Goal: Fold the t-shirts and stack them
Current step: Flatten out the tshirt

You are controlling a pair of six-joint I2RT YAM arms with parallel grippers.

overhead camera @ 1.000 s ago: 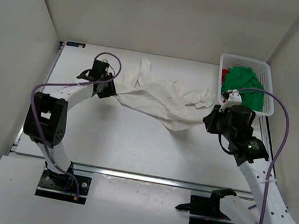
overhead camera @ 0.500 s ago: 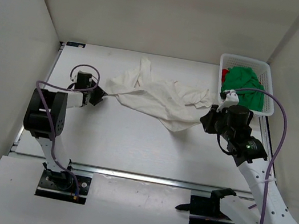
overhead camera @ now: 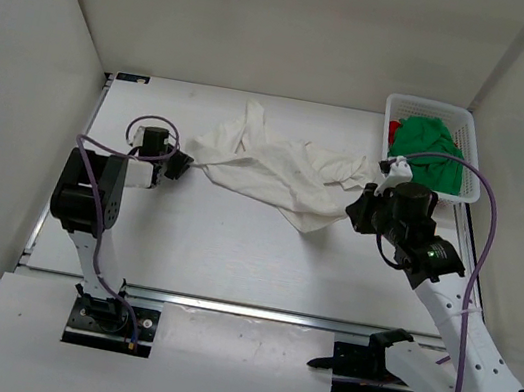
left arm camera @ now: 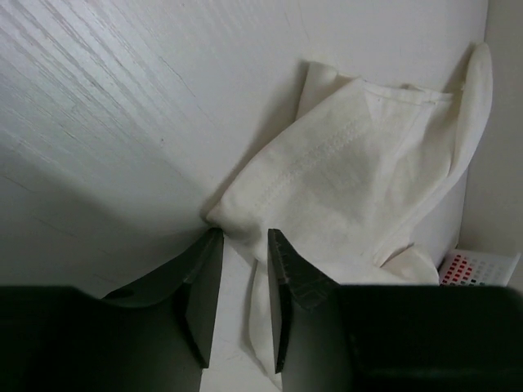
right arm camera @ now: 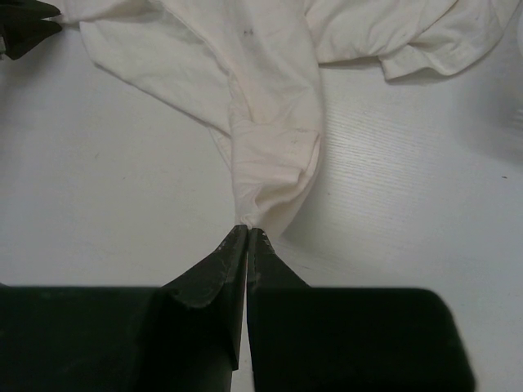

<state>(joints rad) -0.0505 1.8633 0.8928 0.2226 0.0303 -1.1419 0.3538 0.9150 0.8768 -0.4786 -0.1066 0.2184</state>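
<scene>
Barely begun: the cream shirt (overhead camera: 276, 173) lay crumpled and unfolded on the table (overhead camera: 232, 252), with the green shirt (overhead camera: 428, 144) and red shirt (overhead camera: 393, 130) in the basket (overhead camera: 430, 106) (nothing stacked). The right gripper's (right arm camera: 247, 231) jaws were clenched on the cream shirt's hem. The left gripper's (left arm camera: 243, 241) jaws stood apart at its left corner — not gripping. No readable writing showed.

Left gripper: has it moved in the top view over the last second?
Yes. The left gripper has come down closer to the table, and sits at the left corner of the white shirt.
</scene>
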